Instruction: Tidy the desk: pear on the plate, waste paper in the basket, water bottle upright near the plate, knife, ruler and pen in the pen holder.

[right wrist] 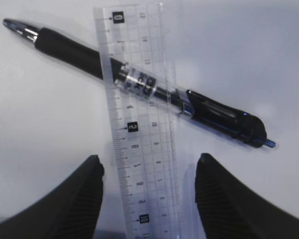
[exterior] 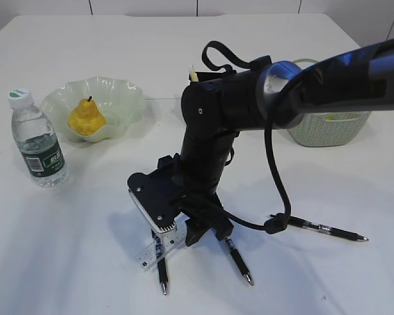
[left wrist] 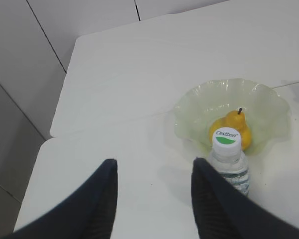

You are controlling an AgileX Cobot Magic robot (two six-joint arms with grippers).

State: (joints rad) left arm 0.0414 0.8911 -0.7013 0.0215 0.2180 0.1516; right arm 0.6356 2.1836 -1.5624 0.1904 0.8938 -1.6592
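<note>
Glossy black two-arm rig, seen mostly as the right arm

The right arm (exterior: pixel 249 98) is black with a shiny blue-grey band at one joint; a black cable (exterior: pixel 276 177) loops beneath it, and a black strap loop sits on top; the wrist carries a flat black plate with small screws and a pale ribbed edge; the gripper fingers (right wrist: pixel 74 199) are dark, matte, rounded and tapering, as are the left gripper's fingers (left wrist: pixel 97 199).

Water bottle (left wrist: pixel 228 164): cap printed "Cestbon"; ruler (right wrist: pixel 139 124): boxed numerals "0", "5" and "10" among black scale markings; bottle label lettering illegible.
</note>
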